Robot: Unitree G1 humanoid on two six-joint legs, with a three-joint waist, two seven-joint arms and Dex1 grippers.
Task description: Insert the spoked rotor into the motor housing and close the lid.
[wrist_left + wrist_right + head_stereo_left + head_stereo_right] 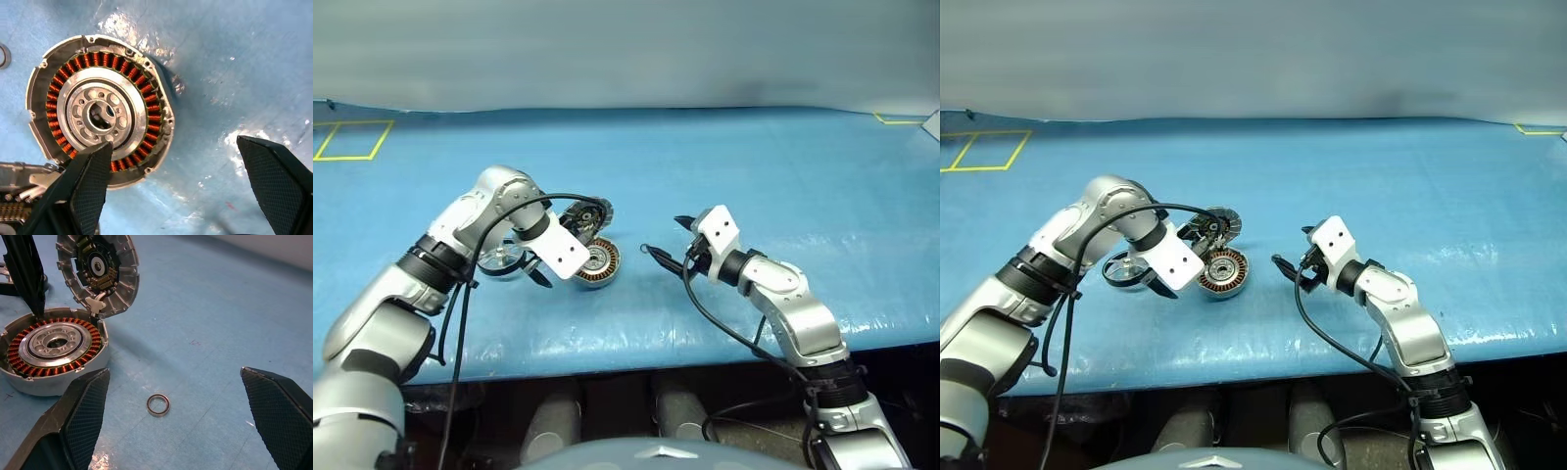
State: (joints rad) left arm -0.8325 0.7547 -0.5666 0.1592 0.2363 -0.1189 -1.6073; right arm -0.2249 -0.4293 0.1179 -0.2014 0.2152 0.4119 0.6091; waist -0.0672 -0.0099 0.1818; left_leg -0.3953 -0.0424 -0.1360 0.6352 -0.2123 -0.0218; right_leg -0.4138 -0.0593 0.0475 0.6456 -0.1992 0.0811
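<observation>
Blue table cover (783, 176), small metal ring (158, 405) lying on it, yellow tape outline (352, 140)

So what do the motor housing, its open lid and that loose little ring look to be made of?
Motor housing: looks like cast metal, dull silver shell; the windings inside gleam orange like copper wire. Lid: same silvery metal, its inner face ribbed, with a dark centre that may be a circuit board. Small ring: polished metal by its shine, with a brownish tint; hard to tell further.

Left gripper (176, 186) hangs over motor housing (51, 350); raised lid (98, 271) blocks its far edge. Small ring (158, 405) on open cloth.
</observation>
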